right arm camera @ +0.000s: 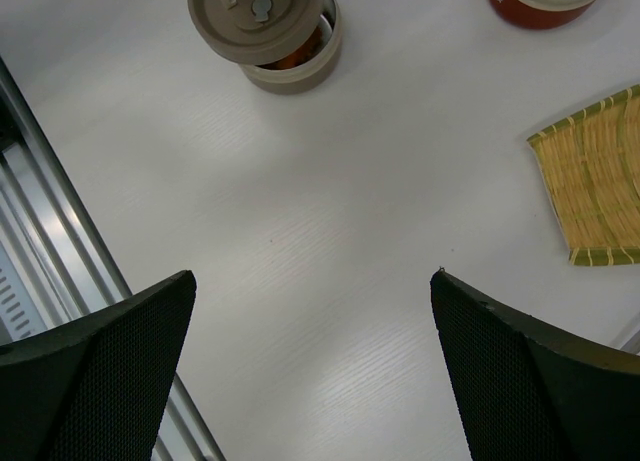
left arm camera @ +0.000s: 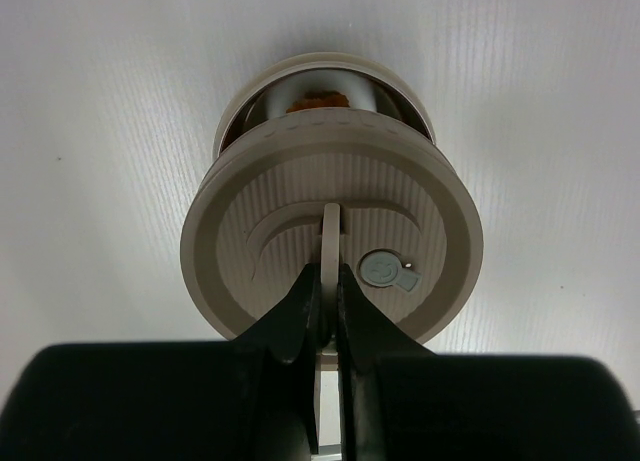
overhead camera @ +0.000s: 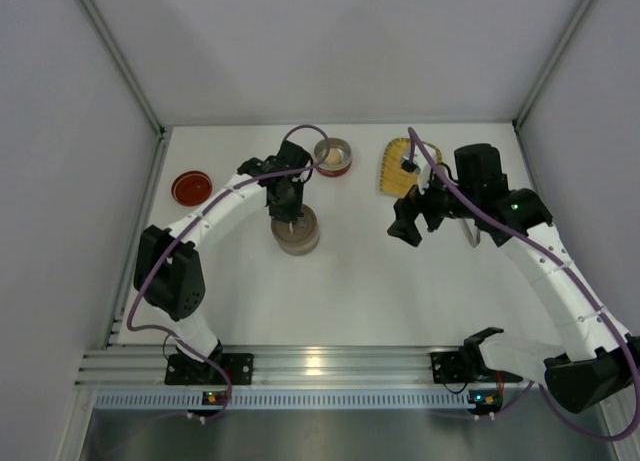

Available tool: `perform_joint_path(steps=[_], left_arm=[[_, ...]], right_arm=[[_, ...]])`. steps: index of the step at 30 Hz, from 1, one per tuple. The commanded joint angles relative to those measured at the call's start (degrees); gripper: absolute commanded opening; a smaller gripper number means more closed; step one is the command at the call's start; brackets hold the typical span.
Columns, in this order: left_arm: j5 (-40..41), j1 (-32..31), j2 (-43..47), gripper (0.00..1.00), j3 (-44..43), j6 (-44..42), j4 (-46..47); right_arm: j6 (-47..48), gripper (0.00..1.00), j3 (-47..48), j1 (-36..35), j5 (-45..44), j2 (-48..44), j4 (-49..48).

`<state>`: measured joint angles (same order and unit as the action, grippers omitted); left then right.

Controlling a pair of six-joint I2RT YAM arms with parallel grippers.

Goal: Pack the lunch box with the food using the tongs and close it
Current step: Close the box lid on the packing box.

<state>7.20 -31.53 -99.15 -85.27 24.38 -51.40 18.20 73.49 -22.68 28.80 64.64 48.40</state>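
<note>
Clamping the lid tab, left pincer holds lid askew over lunch box, orange food seemingly inside; right pincer gapes empty.

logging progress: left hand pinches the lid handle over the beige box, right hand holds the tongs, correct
No: the right hand is open and empty, per the right wrist view. The left hand pinches the lid handle over the beige box.
</note>
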Motion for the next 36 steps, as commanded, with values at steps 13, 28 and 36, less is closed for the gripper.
perform_joint_path(steps=[13, 28, 36], left_arm=[[0.8, 0.2, -3.5, 0.00, -3.3, 1.8, 4.0], [-0.5, 1.3, -7.2, 0.00, -3.4, 2.2, 3.8], [-0.6, 1.7, -7.1, 0.00, -1.9, 1.9, 4.5]], right_arm=[[-0.4, 1.00, 0.6, 1.0, 0.9, -0.5, -3.5], [-0.3, 0.99, 0.0, 1.1, 1.0, -1.1, -3.7], [-0.3, 1.00, -0.3, 1.1, 1.0, -1.1, -3.8]])
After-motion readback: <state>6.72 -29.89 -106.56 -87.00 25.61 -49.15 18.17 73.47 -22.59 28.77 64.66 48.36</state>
